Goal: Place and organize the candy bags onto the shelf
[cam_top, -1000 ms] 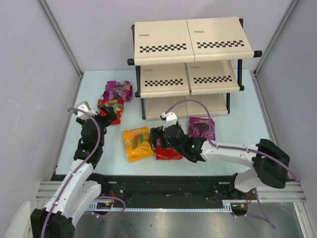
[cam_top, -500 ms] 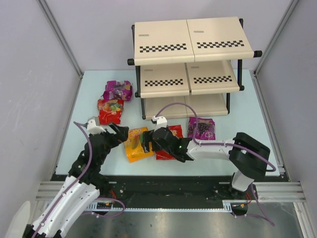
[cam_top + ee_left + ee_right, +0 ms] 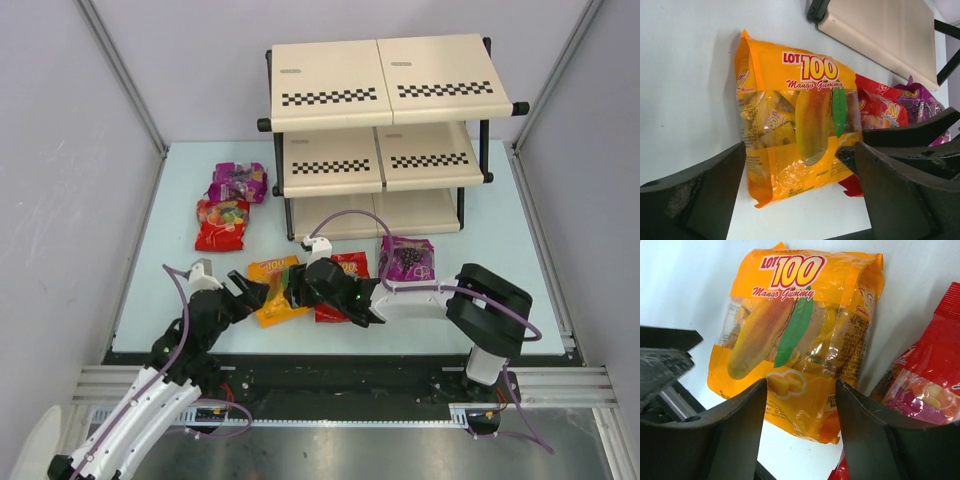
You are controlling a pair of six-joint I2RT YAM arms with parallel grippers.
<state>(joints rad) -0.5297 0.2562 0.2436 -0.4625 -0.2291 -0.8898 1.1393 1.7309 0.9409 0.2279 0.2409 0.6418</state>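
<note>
Left wrist view: left claw [image 3: 799, 147], spread apart, aims at the glossy orange mango-gummy pouch [image 3: 795, 120] by the near edge of the desk [image 3: 520, 240]; right claw [image 3: 800, 385], likewise apart, faces it, seemingly readying a grasp.

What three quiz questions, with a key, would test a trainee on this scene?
1. True or false: the three-tier cream shelf with checkered edges holds nothing yet.
2. Which glossy pouch shows between the open fingers of both the left gripper and the right gripper? A orange, B red, C purple.
3. How many purple plastic pouches lie on the pale table?
Key: 1 true; 2 A, the orange mango-gummy pouch; 3 two.
</note>
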